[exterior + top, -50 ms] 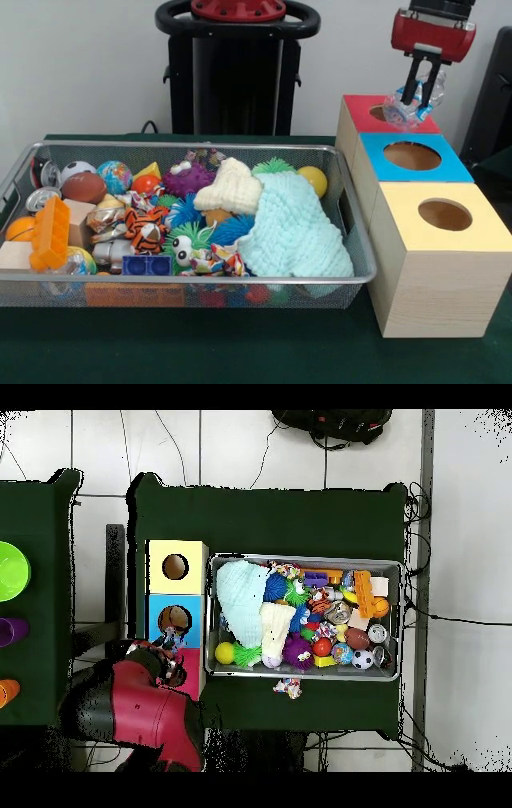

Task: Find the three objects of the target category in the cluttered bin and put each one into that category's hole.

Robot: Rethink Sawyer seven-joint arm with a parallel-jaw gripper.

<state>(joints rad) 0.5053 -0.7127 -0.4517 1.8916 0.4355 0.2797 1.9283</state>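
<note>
While the gripper (416,102) is hanging over the red box (362,117) at the far right in the front view, it's clenching a crumpled clear plastic bottle w/ a blue and white label (402,110), holding it just above that box's hole, w/ the black fingers (410,83) pinching it from both sides. Next box toward the camera is the blue one (452,166), its round hole sitting open, and nearest is the yellow-topped one (488,226), also w/ an open hole; all three are standing touching in a row, just right of the wire mesh bin (357,254). Inside the bin, a pale mint knitted cloth (292,228) is lying across the right half, w/ a cream knitted piece (230,189) resting on its far-left edge. A yellow ball (314,179) is sitting by the far right corner, a purple spiky ball w/ eyes (187,176) near the far wall, and a green fuzzy ball (274,166) beside it. On the left side an orange toy block (50,234) is leaning upright, near a brown football (83,187), a small globe ball (114,175) and a tiger-striped toy (146,230); a blue block (146,265) is lying by the near wall. Overhead, the red arm (135,712) is reaching over the red box, and a small crumpled item (288,687) is lying on the green table (300,514) just outside the bin's wall, on the robot's side.
</note>
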